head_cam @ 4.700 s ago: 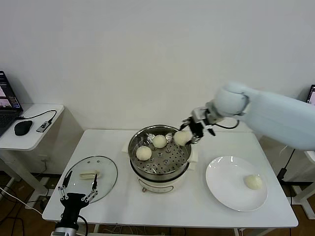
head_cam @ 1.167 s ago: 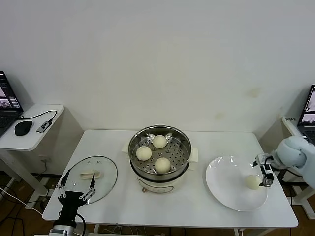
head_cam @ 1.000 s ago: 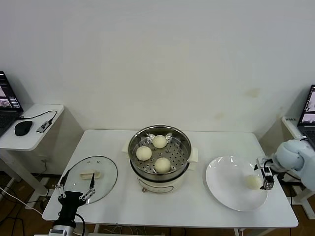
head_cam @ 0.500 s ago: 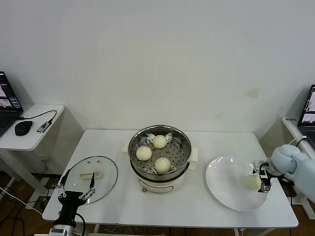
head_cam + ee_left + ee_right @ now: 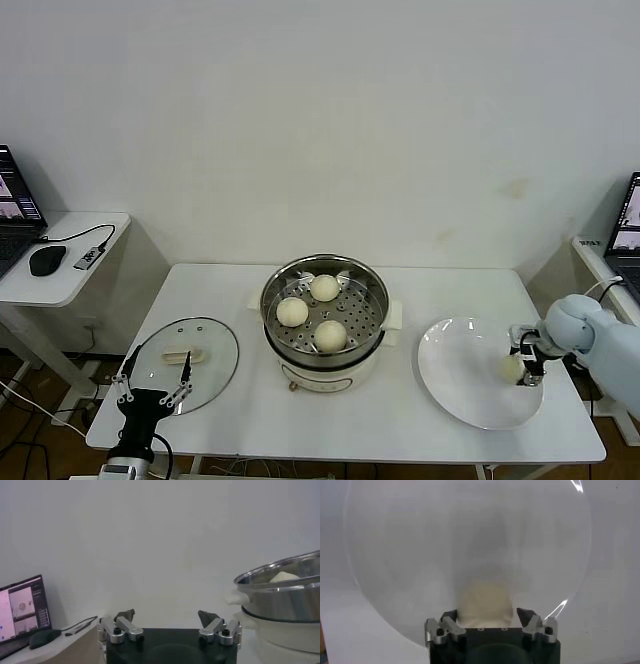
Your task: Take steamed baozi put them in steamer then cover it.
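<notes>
Baozi: three in steamer (image 5: 324, 316) at centre frame; fourth bun (image 5: 513, 368) on plate (image 5: 470, 385), lower right, between right gripper's open fingers; glass cover (image 5: 186, 364) still aside; left gripper (image 5: 156, 385) spread, parked lower left.

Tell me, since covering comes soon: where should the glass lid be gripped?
By the cream handle at the centre of the cover, coming straight down from above; the lid lies flat on the table, handle up. The left gripper is nearest.
</notes>
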{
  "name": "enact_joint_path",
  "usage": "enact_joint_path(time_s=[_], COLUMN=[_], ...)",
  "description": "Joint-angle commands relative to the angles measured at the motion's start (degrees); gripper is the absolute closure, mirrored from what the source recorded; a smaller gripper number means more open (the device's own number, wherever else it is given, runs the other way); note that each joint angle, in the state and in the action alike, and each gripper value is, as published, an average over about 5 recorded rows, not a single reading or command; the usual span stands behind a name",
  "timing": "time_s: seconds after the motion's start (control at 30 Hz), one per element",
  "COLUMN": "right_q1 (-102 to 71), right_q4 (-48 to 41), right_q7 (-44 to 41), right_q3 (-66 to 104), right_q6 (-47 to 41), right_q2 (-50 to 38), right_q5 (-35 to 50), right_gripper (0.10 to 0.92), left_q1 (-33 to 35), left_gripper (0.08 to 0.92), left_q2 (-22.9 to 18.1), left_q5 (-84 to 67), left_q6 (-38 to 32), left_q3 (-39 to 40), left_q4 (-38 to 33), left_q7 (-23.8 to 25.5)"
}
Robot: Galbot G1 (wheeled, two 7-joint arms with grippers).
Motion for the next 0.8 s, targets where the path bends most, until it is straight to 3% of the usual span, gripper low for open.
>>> enact_joint_path(time_s=[0.03, 0.43, 0.8], right_q1=[2.62, 32.75, 62.38], right_q4=[1.62, 12.03, 19.84], right_q7=[-0.30, -0.71, 5.69], right_q3=[-1.78, -25.18, -48.15], right_q6=[-0.76, -6.90, -16.79], right_q2=[-0.96, -5.29, 5.65], right_q5=[1.47, 20.27, 39.90], right_gripper=[0.389, 0.400, 0.389], left_q1=[0.02, -0.63, -1.30], left_gripper=[0.177, 0.177, 0.177], left_q2=[0.10, 0.24, 0.60], left_q5=[-0.01, -0.05, -0.08], left_q6=[0.01, 0.13, 0.12], left_q3=[-0.08, 0.48, 1.59], left_q4=[-0.10, 0.00, 0.26], left_q7=[0.03, 0.12, 0.03])
